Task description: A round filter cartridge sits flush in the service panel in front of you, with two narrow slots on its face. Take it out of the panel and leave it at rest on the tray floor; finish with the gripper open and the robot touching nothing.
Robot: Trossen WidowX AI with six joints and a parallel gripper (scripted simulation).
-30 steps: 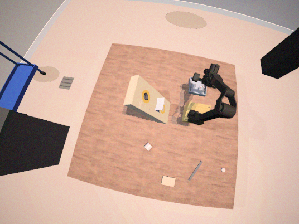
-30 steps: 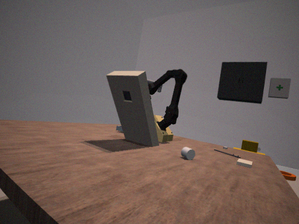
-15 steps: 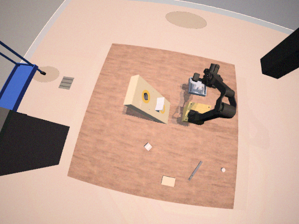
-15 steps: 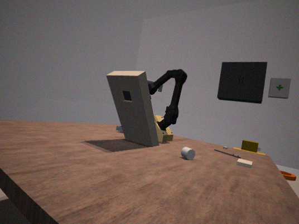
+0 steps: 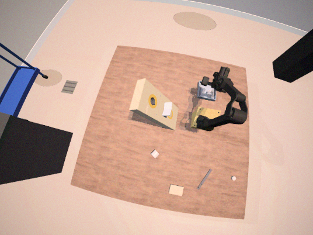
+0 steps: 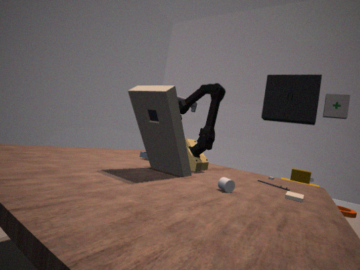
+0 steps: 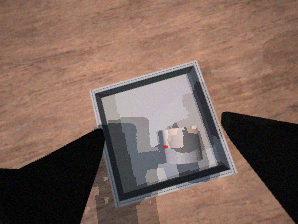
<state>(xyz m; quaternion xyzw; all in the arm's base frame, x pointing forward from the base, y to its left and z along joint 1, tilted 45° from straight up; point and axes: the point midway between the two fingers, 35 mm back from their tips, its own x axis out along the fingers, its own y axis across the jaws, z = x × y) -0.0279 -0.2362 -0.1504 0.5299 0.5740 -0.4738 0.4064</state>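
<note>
Looking down from the top, the gripper point(image 5: 208, 83) point(image 7: 161, 126) is over the tray point(image 5: 207, 99) point(image 7: 158, 194), near the tilted panel point(image 5: 137, 94) point(image 6: 161, 134). The exterior shows the panel's back. In the wrist view, the cartridge point(image 7: 184, 146) lies inside the tray, beneath wide-apart, empty fingers.

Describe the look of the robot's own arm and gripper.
The arm is matte black, with chunky rounded joints and slimmer links. The gripper has two black fingers, broad and tapering towards their tips. No markings or cables can be made out.
</note>
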